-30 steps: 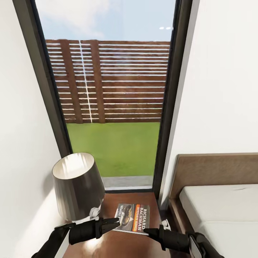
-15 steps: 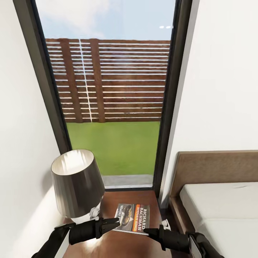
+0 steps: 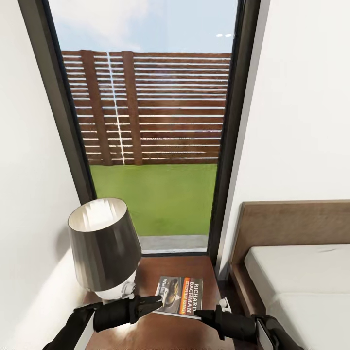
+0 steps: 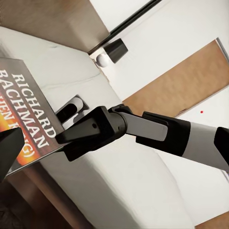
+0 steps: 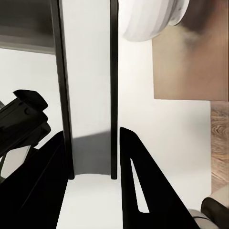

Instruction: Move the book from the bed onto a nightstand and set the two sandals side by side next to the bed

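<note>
Above the nightstand [image 3: 170, 272] beside the bed [image 3: 301, 287], the book [image 3: 181, 295] was held up, just right of a lamp [image 3: 103, 248]. The left gripper [image 3: 156, 302] looked open and empty near the book; the right gripper [image 5: 90, 181] held it between its fingers.

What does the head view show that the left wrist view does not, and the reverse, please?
The head view adds the lamp, the glass door, and the fence and grass beyond it. The left wrist view adds a brown wood surface beyond the right arm. Both share the book, the mattress and the right gripper.
</note>
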`<state>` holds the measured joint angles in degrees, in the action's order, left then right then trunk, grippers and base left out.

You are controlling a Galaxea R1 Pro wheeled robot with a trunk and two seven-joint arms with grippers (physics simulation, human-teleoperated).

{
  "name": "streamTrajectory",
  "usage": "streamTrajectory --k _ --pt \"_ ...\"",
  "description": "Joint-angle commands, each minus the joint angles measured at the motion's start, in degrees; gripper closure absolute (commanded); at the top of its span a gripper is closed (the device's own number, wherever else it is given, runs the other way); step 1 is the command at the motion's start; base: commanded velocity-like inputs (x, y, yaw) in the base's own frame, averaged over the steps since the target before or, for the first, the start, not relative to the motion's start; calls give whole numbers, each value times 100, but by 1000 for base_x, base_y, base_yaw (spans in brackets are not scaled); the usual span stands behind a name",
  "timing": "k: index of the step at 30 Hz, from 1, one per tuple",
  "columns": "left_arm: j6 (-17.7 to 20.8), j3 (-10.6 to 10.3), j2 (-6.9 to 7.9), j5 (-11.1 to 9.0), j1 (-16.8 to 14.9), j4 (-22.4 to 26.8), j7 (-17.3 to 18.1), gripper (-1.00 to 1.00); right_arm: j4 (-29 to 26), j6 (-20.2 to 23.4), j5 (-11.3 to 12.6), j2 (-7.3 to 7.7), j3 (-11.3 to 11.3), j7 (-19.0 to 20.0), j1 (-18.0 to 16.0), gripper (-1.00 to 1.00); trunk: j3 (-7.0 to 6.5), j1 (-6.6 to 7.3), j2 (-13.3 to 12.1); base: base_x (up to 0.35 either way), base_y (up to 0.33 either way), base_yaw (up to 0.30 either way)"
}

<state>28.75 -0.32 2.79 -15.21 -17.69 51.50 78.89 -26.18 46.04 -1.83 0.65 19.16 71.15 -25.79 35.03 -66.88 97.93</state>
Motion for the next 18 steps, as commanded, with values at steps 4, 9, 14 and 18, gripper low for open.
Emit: streamTrajectory --k 4,9,14,18 --pt "60 -3 2 -18 -5 0 13 -100 -2 54 -10 -3 29 22 -4 100 78 -88 165 0 0 0" --pt "60 -9 2 -18 -5 0 8 -100 -2 54 -10 -3 28 22 -4 100 168 -198 365 0 0 0" --pt "60 -11 0 -18 -1 0 6 -100 -1 54 -10 -3 29 22 -4 100 258 -308 566 0 0 0" --pt "60 -12 -5 -18 -4 0 4 -100 -1 54 -10 -3 27 22 -4 100 329 -395 726 0 0 0"
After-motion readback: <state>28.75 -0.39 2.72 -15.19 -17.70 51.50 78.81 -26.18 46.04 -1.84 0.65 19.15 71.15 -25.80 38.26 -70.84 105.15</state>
